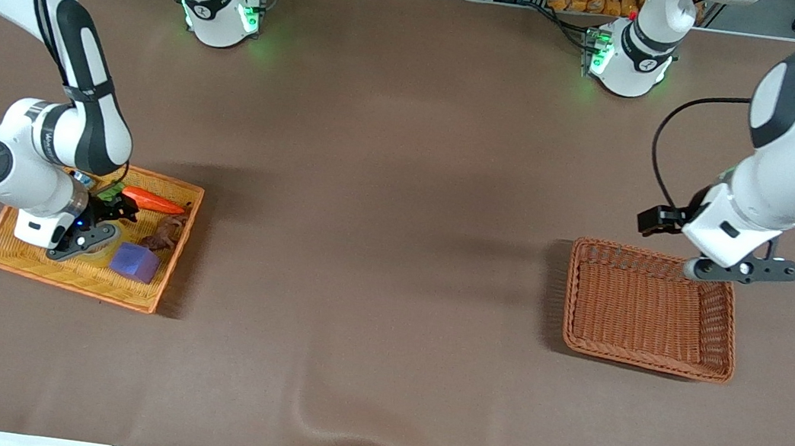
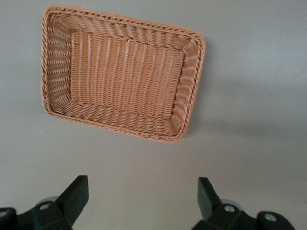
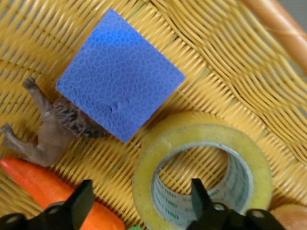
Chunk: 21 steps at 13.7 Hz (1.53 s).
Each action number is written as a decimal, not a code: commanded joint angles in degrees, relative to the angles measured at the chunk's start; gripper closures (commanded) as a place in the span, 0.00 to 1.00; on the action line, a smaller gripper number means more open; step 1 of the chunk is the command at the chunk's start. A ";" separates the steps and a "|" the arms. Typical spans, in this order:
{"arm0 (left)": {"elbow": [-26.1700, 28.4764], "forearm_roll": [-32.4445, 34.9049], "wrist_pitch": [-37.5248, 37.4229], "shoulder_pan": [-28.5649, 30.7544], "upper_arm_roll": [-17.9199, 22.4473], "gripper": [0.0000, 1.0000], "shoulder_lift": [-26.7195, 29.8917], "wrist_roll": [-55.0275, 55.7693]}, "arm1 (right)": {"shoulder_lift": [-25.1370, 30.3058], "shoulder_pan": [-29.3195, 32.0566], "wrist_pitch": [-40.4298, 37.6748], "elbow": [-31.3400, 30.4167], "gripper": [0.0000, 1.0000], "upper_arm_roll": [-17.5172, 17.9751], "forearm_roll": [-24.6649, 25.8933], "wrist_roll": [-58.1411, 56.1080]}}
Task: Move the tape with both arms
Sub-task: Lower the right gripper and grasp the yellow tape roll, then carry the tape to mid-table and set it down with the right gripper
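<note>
The tape [image 3: 201, 167], a yellowish ring with a grey-white core, lies flat in the yellow basket [image 3: 240, 48] next to the purple cube [image 3: 120, 81]. My right gripper [image 3: 140, 199] is open low over it, one finger inside the core and the other outside the ring, above the carrot [image 3: 48, 191]. In the front view the right gripper [image 1: 93, 229] covers most of the tape [image 1: 104, 255]. My left gripper [image 2: 141, 191] is open and empty, held up in the air by the rim of the brown basket [image 2: 124, 72]; the front view also shows it [image 1: 737, 269].
The yellow basket [image 1: 149, 298] at the right arm's end also holds the purple cube [image 1: 135, 262], the carrot [image 1: 153, 201] and a brown toy animal [image 1: 166, 232]. The brown basket [image 1: 726, 351] at the left arm's end holds nothing. Bare brown table lies between them.
</note>
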State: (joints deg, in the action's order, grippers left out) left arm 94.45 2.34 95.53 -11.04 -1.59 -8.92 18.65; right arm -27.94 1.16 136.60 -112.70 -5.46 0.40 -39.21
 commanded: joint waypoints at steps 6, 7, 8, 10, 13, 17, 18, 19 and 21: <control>0.39 -0.41 -1.65 0.75 -0.87 0.00 0.56 0.17 | -3.26 0.43 -0.98 2.48 1.00 0.01 -1.10 -1.31; 0.21 -0.41 -1.83 1.02 -0.87 0.00 1.01 -0.10 | -2.83 0.25 -1.68 2.75 1.00 0.01 -1.10 -1.31; 0.04 -0.41 -1.83 0.93 -0.87 0.00 1.10 -0.10 | -2.13 -0.10 -3.26 3.53 1.00 0.01 -1.10 -1.31; 0.12 -0.41 -1.49 0.14 -0.95 0.00 0.66 -0.01 | 0.24 -0.45 -15.07 9.48 1.00 0.09 -1.10 -1.31; 0.21 -0.41 0.18 0.66 -0.96 0.00 -0.31 -0.01 | 0.78 -2.47 -37.05 24.59 1.00 0.36 -1.28 -0.52; -0.05 -0.15 2.64 1.28 -0.69 0.00 -1.62 -0.01 | 0.61 -11.33 -41.06 30.08 1.00 0.45 -6.71 14.36; 0.04 -0.14 2.82 1.37 -0.78 0.00 -1.54 -0.01 | 0.52 -13.70 -41.33 30.00 1.00 0.62 -10.47 18.95; 0.04 -0.23 2.82 1.46 -0.69 0.00 -1.28 0.07 | 0.52 -15.64 -41.16 30.08 1.00 0.53 -14.86 22.65; 0.21 -0.93 2.82 2.42 -0.87 0.00 -0.92 0.16 | -0.18 -23.95 -38.89 30.52 1.00 0.54 -17.10 35.17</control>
State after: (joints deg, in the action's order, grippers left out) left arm 94.56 2.34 97.94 -9.89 -2.08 -10.39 19.02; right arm -27.38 -17.36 96.72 -83.62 -4.20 -14.87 -13.02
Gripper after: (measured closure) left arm 0.000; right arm 0.775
